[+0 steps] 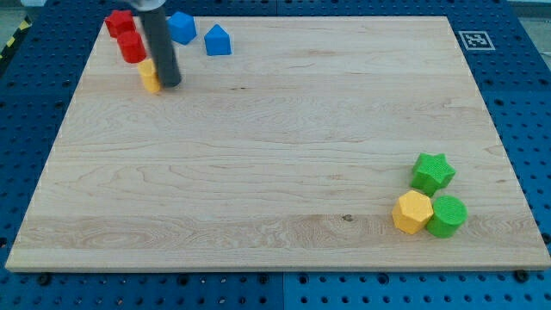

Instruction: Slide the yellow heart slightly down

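Tip [169, 83]: sitting right beside the yellow heart [149, 77], near the red blocks [126, 36], probably lining up the downward push. No claw fitted; state untellable.

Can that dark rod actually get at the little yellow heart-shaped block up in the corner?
Probably yes. My tip already sits against the yellow heart block's right side, partly hiding it, though not above it.

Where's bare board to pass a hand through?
Free: the wide middle of the wooden board, between the top-left group and the bottom-right group. Crowded: top left, where my tip touches the yellow heart beside the red block.
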Tool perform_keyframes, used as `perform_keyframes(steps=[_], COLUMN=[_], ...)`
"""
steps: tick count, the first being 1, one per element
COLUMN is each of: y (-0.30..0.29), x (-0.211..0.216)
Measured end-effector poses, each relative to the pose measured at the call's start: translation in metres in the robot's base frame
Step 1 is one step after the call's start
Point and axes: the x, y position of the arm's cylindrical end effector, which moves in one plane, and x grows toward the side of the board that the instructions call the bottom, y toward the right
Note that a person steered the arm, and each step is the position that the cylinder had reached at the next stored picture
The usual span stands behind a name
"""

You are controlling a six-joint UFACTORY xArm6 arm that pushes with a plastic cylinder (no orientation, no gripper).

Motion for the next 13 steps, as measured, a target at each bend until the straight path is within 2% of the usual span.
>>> perform_keyframes(steps=[1, 2, 3, 4, 6, 8, 9, 11, 12, 13], y=[-0.001, 0.034, 0.069, 0.062, -0.025, -0.061, -0.06, -0.005, -0.003, -0.01], x=[0.006, 0.006, -0.005, -0.025, -0.035, -0.06, -0.042, 0.026, 0.033, 0.023])
